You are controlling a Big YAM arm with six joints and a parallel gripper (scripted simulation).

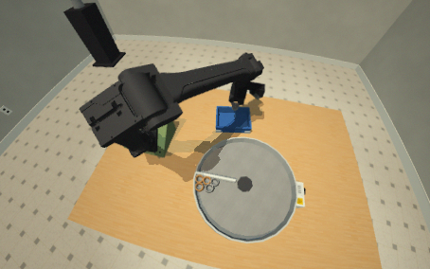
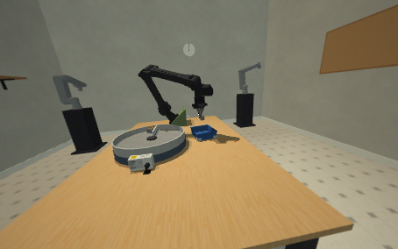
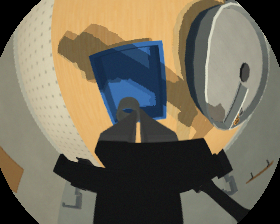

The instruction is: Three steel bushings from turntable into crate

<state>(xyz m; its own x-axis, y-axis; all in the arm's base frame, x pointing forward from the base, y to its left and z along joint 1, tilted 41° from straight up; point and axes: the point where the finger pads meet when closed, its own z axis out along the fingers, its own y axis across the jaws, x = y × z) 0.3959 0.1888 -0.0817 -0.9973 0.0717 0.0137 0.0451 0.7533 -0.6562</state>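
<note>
My gripper [image 1: 234, 105] [image 2: 201, 117] [image 3: 138, 112] hangs above the blue crate [image 1: 219, 124] [image 2: 203, 131] [image 3: 108, 75], near its back edge. It is shut on a small grey steel bushing [image 3: 128, 104], which shows only at the fingertips in the wrist view. The grey turntable [image 1: 260, 156] [image 2: 153, 141] [image 3: 252, 32] lies in front of the crate. At its left rim, beside a white bar [image 1: 220, 178], lie three copper-coloured bushings [image 1: 200, 179] and two steel bushings [image 1: 215, 184]. The crate looks empty.
A green wedge [image 1: 165, 137] [image 2: 181, 117] stands by the arm's base, left of the crate. A small control box [image 1: 300, 195] [image 2: 141, 162] sits at the turntable's rim. Black pedestals [image 1: 95, 33] [image 2: 83, 129] stand on the floor beyond the table.
</note>
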